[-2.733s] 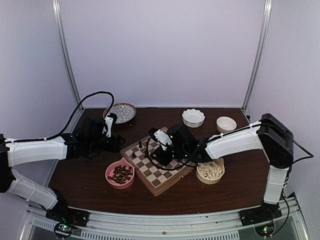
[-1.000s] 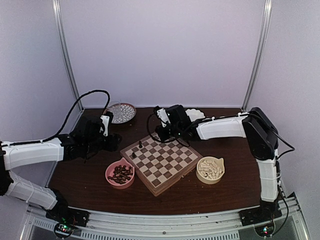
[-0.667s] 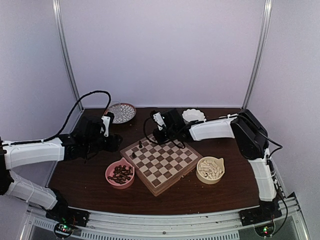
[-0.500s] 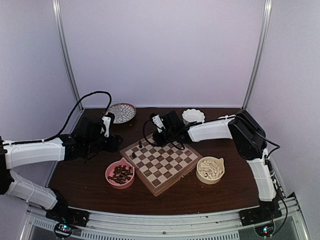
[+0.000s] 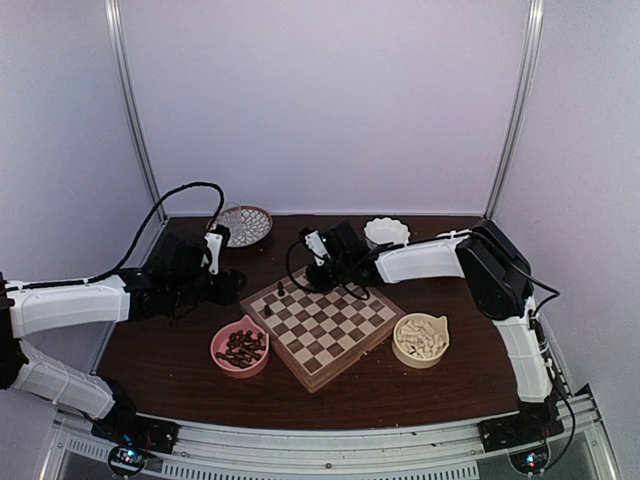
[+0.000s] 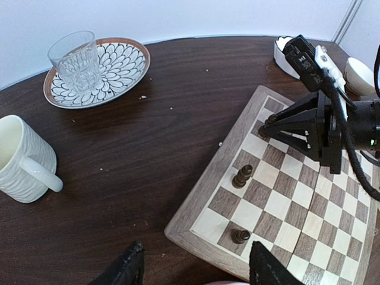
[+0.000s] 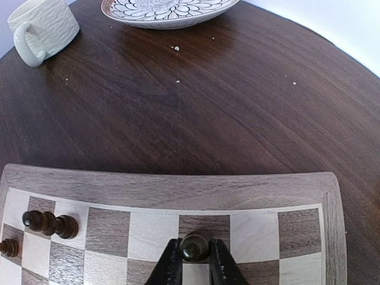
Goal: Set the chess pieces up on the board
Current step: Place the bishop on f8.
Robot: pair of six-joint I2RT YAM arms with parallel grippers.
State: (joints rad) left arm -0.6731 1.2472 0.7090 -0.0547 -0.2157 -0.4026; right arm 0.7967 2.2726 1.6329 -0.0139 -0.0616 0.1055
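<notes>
Right wrist: dark piece [image 7: 195, 246] between jaws

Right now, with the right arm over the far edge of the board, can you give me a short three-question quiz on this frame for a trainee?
1. True or false: the right end effector is shut on a cream piece.
2. The spare dark pieces lie in which container? A) pink bowl B) tan bowl C) white scalloped bowl
3. Apart from the gripped one, how many pieces stand on the board?

Key: 1 false, it holds a dark piece; 2 A; 3 two.
</notes>
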